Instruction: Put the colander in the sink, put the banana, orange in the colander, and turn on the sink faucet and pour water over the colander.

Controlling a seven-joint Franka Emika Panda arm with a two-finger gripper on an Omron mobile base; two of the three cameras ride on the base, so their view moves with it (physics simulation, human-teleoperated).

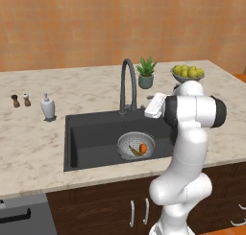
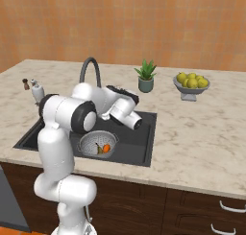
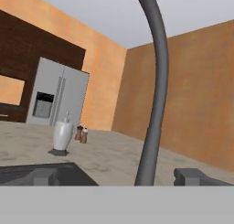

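Done: round silvery perforated metal colander (image 1: 136,146) sits in the matte black sink (image 1: 91,133); yellow banana (image 1: 135,151) and orange (image 1: 143,148) lie inside.
Left: water not yet running.
Gripper (image 3: 116,176): fingers apart, holding nothing, dark gooseneck faucet (image 3: 155,90) at 12 o'clock between them.

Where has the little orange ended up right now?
The orange lies inside the colander, beside the banana, in the sink below the faucet.

Sink faucet (image 3: 155,81) neck close ahead between spread fingertips (image 3: 194,176), soap dispenser (image 3: 62,136) and shakers (image 3: 81,134) beyond
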